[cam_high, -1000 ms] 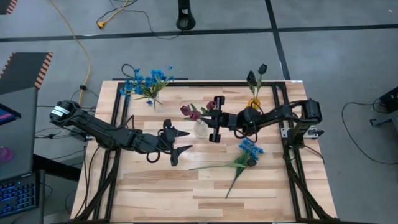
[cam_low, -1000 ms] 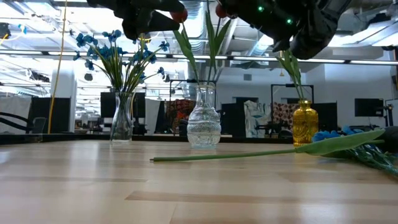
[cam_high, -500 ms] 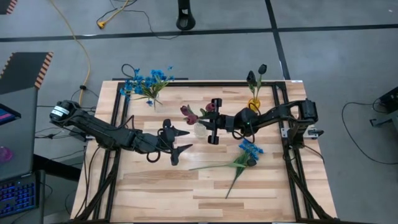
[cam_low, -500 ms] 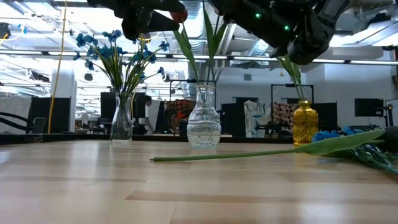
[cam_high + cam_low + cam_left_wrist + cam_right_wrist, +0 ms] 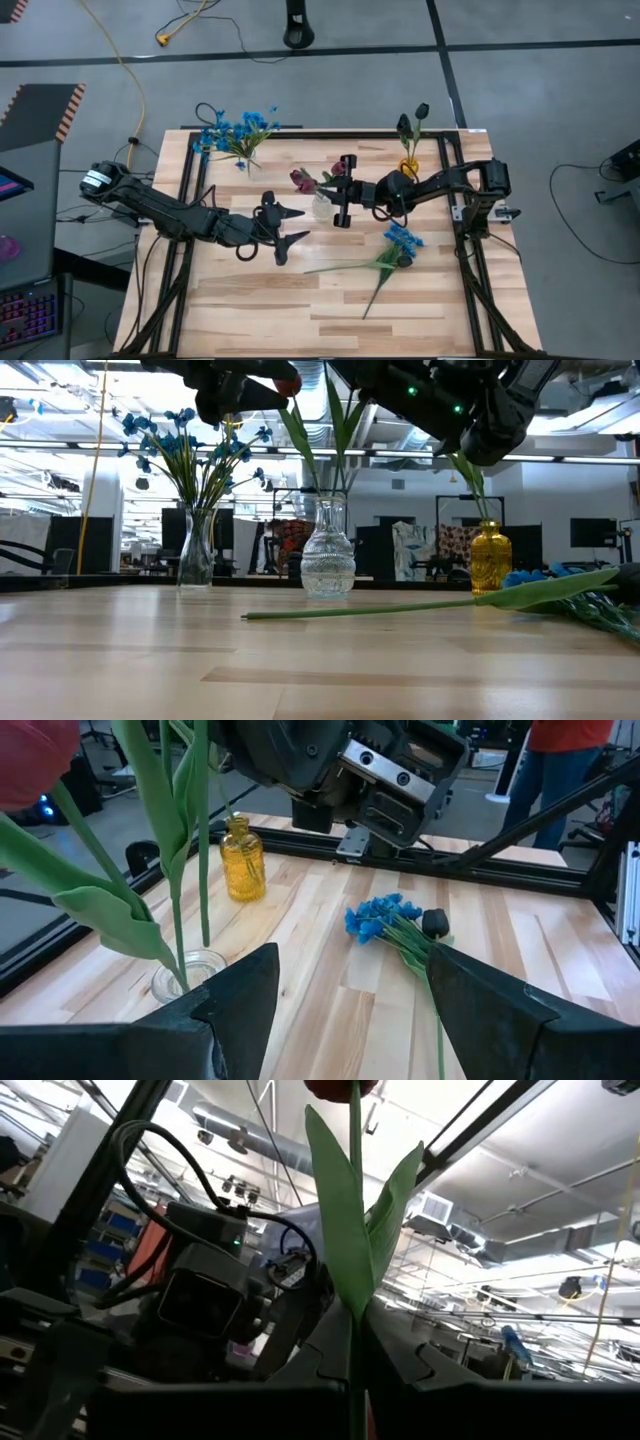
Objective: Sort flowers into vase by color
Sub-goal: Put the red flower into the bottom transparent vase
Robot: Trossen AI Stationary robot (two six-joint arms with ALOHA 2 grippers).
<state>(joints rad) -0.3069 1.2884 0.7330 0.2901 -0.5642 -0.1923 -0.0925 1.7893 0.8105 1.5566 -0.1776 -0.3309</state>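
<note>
Change: the right end effector [image 5: 341, 190] has crept a little further left over the clear vase [image 5: 322, 207], carrying its red flower [image 5: 352, 1220] along; the left arm has not moved.
Blue vase: a glass vase [image 5: 196, 550] at the far left corner of the tabletop [image 5: 260, 290] holds only blue blooms [image 5: 238, 131], so that colour's home is already set.
Left end effector: [image 5: 288, 228] hovers above the tabletop just left of the clear vase, fingers spread wide and empty; it appears to be waiting.
Clear vase: stands mid-tabletop with red rosebuds [image 5: 308, 180] already in it.
Right end effector: pinched narrow on the red flower's stem, bloom up and stem hanging down, probably so the stem can drop straight into the vase mouth.
Red flower: thin green stem, two long pointed leaves, dark red bud at the top.
Yellow vase: [image 5: 408, 165] at the far right, with near-black buds [image 5: 412, 118].
Loose flowers: blue blooms [image 5: 403, 240] and a dark bud [image 5: 434, 923] lie flat on the right, long stems toward the near edge, unsorted.
</note>
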